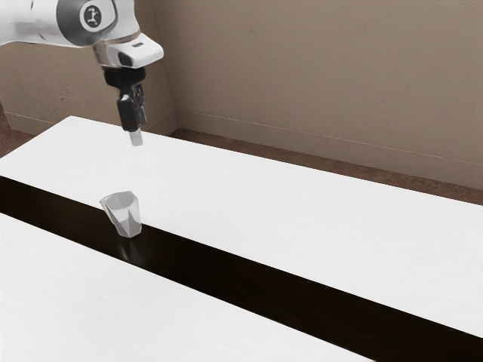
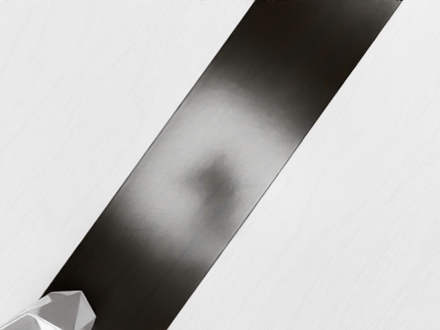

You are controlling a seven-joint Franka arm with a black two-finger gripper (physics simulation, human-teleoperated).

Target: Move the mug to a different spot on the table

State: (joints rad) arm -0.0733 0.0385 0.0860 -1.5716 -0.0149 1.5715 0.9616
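Well below pincer (image 1: 135, 139), mug (image 1: 123, 214) sits upright on dark strip (image 1: 249, 279); pincer empty, prob. pre-approach; opening can't tell.

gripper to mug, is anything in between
Nothing: in the exterior view, only bare white tabletop shows between the gripper and the mug.

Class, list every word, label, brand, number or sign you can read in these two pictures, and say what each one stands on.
No readable words or numbers anywhere.
Emblem on a round disc on the arm: a small dark symbol, not letters.
Mug: plain, no print on the side that shows.
Table: white with a dark stripe, no markings.
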